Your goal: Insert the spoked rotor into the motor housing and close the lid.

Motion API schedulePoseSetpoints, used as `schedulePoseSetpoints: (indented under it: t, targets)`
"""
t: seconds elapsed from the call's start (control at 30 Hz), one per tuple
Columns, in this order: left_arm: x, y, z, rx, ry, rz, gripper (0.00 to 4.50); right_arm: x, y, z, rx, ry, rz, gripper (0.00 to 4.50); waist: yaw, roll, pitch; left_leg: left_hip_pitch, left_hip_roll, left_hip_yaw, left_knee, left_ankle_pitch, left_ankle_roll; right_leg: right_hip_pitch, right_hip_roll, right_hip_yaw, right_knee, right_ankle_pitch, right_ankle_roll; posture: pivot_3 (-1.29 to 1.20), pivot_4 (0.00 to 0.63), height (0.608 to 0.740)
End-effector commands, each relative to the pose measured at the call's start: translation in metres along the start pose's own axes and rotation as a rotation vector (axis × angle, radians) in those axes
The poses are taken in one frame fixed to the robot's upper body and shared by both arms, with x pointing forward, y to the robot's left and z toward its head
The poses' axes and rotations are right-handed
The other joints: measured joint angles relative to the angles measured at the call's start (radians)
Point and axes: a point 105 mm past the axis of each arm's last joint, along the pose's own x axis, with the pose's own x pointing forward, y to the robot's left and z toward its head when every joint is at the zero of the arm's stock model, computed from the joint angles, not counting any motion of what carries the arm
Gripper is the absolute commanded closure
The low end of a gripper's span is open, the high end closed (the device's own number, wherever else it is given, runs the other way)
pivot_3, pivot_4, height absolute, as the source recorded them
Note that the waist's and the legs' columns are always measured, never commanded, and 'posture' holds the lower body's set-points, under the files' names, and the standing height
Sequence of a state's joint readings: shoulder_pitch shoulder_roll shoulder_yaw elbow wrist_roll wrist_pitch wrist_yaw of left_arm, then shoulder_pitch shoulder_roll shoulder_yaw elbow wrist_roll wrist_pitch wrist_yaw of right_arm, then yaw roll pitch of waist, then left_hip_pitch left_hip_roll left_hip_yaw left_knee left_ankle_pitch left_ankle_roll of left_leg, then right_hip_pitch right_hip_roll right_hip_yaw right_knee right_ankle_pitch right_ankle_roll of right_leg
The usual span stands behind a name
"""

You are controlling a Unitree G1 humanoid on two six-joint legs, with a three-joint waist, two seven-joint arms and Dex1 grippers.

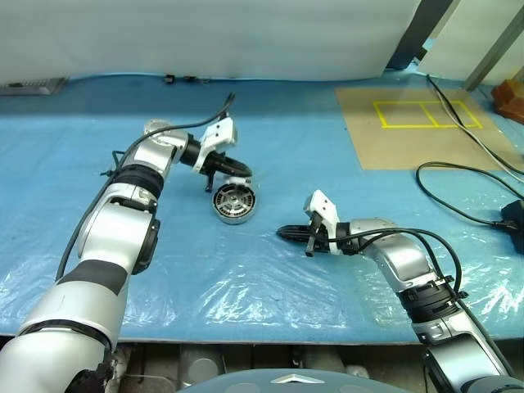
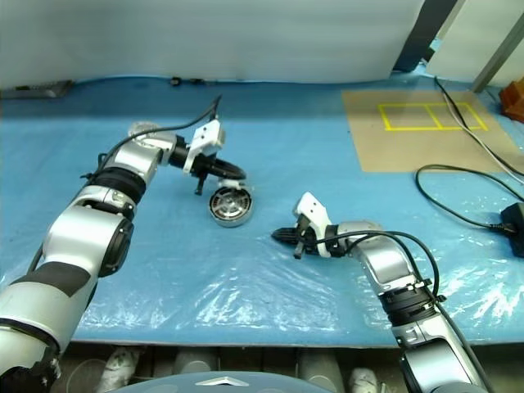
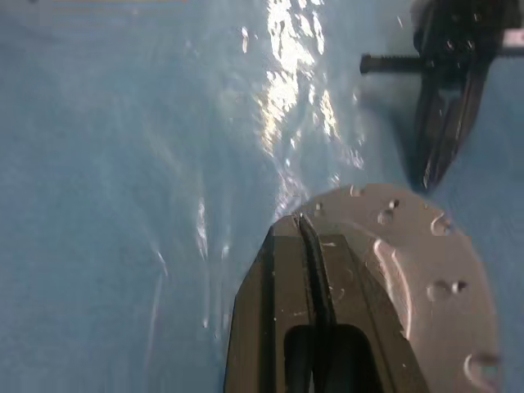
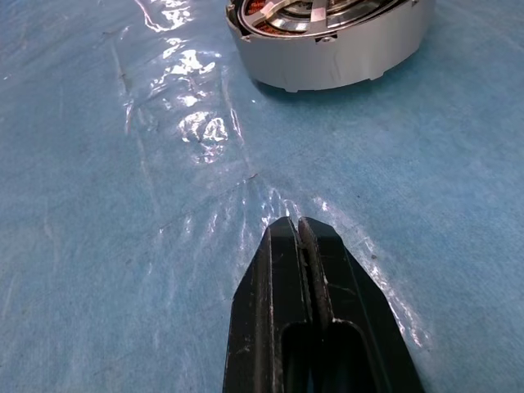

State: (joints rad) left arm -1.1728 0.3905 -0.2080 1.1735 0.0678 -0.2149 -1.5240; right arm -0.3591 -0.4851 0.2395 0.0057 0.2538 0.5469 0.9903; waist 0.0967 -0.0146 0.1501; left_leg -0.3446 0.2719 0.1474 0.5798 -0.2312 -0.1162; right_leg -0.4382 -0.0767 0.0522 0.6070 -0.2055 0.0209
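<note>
Plastic sheeting, clear and wrinkled, is lying over the blue felt-like cover of the desk (image 1: 270,155) and catching bright glints of light. A flat brown board (image 1: 417,127) with a rectangle of yellow tape is sitting at the far right, and black cables (image 1: 458,176) are looping across the cover beside it.

Near the middle of the desk, the motor housing (image 1: 234,203) is standing upright: a short round cup of smooth, matte grey metal with a straight wall. In the right wrist view copper-coloured windings are showing inside its rim under silver spokes, so a spoked part is sitting in the cup; I cannot tell how deep it is seated.

The left tool (image 1: 232,168) is hovering just behind and above the housing, its two black fingers pressed together. In the left wrist view a silver-grey round disc, the lid (image 3: 426,286), is showing right beside those fingers, its flat face dotted with small holes around the edge; whether the clenched fingers are pinching its rim I cannot tell.

The right tool (image 1: 288,233) is resting low over the sheeting to the right of the housing, pointing toward it and apart from it, its tapered black fingers clenched on nothing.
</note>
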Motion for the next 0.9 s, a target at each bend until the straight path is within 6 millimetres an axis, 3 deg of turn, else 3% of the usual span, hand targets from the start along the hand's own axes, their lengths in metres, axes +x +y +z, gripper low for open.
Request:
schedulePoseSetpoints:
  t: [0.03,0.27,0.4,0.5,0.63,0.9]
  targets:
    - [-0.001,-0.01,-0.012,0.083,0.073,-0.057,4.44,-0.002,-0.002,0.012,-0.027,-0.04,-0.013,4.5,0.001,0.0,0.0,0.0,0.0,0.0,0.0,0.0,0.0,0.0,0.0,0.0,0.0,0.0,0.0,0.0,0.15,0.74]
    - [0.009,-0.029,-0.037,0.083,0.089,-0.1,4.44,-0.001,-0.002,0.013,-0.028,-0.039,-0.015,4.5,0.003,0.0,0.0,0.001,0.0,0.0,0.0,0.0,0.0,0.001,0.0,0.0,0.001,0.0,0.0,0.0,0.15,0.74]
    - [0.008,-0.028,-0.034,0.051,0.038,-0.071,4.44,-0.001,-0.002,0.015,-0.026,-0.046,-0.01,4.5,0.002,0.0,0.0,0.005,0.0,0.0,0.0,0.0,0.0,0.004,0.0,0.0,0.001,0.0,0.0,0.0,0.15,0.74]
    - [0.001,-0.021,-0.02,0.044,-0.044,-0.018,4.44,-0.001,-0.002,0.02,-0.022,-0.068,0.002,4.5,0.0,0.0,0.0,0.006,0.0,0.0,0.0,0.0,0.0,0.004,0.0,0.0,0.002,0.0,0.0,0.0,0.15,0.74]
    - [-0.017,-0.01,0.014,0.041,-0.221,0.085,4.44,-0.002,0.001,0.037,-0.014,-0.139,0.043,4.5,0.001,0.001,0.001,0.004,0.0,0.0,0.0,0.0,0.0,0.003,0.0,0.0,0.001,0.0,0.0,0.0,0.15,0.74]
    - [-0.069,-0.023,0.065,-0.042,-0.512,0.289,4.44,-0.002,0.005,0.078,-0.11,-0.242,0.087,4.5,-0.005,0.003,0.002,-0.002,0.0,0.0,-0.002,0.0,0.0,-0.001,0.0,-0.001,0.0,0.0,0.0,0.0,0.15,0.74]
